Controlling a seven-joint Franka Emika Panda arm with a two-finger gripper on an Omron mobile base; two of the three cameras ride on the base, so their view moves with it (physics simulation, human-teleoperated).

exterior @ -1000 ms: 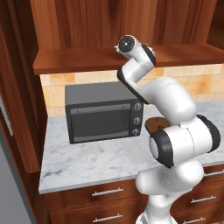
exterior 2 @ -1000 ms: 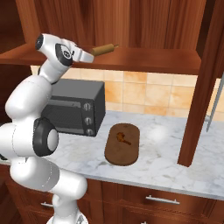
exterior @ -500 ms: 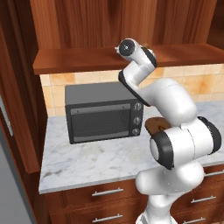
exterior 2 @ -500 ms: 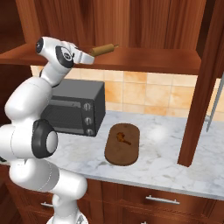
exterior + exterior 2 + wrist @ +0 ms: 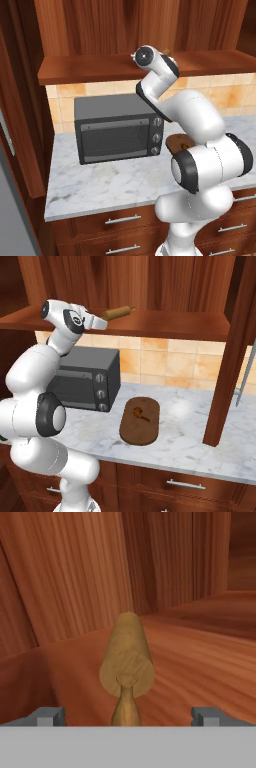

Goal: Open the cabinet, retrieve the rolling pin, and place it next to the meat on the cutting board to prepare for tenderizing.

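We have the cabinet (image 5: 150,286) open. On the marble surface (image 5: 190,431) the cutting board (image 5: 141,428) carries the meat (image 5: 140,414). Our pincer (image 5: 128,716), jaws wide, lines up endwise with the rolling pin (image 5: 127,662) on the shelf; grasping and carrying remain.

The surface (image 5: 200,448) is white marble. A black oven (image 5: 85,378) stands on its left part against the tiled wall, and the oval board (image 5: 140,423) lies to the oven's right, apart from it. Above, the cabinet's shelf (image 5: 175,326) carries the pin (image 5: 117,313), lying flat.
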